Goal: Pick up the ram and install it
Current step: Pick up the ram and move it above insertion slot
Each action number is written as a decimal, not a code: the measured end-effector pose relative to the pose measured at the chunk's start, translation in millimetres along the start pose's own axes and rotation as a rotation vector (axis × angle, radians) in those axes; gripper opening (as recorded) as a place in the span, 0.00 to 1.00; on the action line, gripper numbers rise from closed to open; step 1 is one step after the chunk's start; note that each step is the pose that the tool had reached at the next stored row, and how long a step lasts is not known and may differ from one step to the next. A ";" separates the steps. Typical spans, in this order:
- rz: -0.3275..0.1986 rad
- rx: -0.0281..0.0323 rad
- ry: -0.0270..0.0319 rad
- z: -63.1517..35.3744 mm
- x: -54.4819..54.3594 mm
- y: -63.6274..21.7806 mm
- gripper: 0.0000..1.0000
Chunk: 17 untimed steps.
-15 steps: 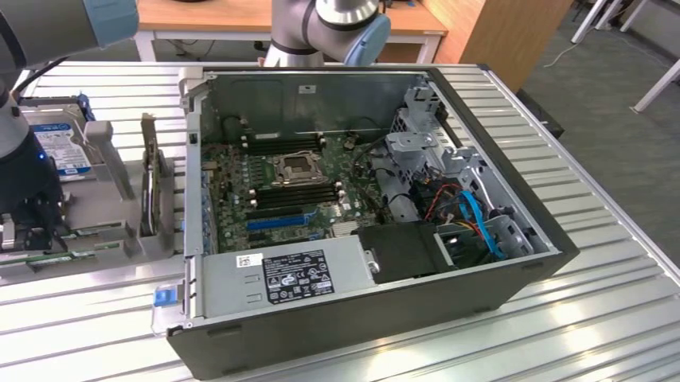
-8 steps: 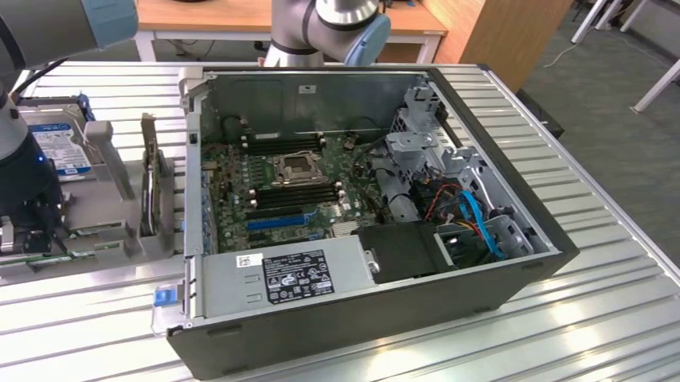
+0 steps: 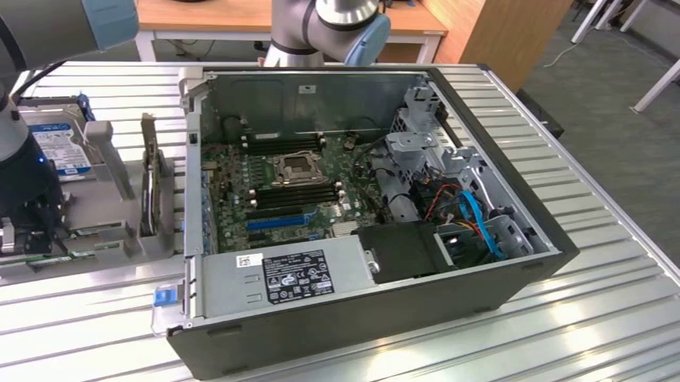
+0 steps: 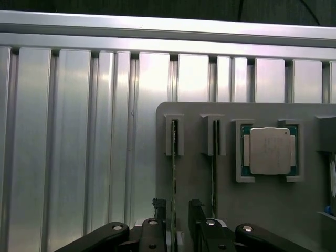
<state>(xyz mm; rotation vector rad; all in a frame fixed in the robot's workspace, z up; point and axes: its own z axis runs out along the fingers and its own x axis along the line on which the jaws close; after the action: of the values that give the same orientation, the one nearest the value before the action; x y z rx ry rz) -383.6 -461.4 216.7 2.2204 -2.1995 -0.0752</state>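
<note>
The gripper (image 4: 177, 207) stands spread astride the ram (image 4: 174, 173), not pinching it. The ram sits off-centre between the jaws, so closing may tilt or jam it in its holder (image 4: 273, 210).

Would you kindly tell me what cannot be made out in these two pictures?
Wrist view: the ram stands edge-on, so chips and label are hidden; the jaws cover one end.
Wrist view: markings on the processor chip are too faint to read.
Exterior view: the arm hides part of the hard drive.
Exterior view: print on the power supply label is too small.
</note>
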 end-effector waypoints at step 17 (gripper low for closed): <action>0.000 -0.0001 0.0001 11.8 0.5 -0.5 0.31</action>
<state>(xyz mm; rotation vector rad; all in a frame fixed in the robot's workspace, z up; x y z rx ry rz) -383.6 -461.6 204.9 2.2204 -2.1994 -0.0752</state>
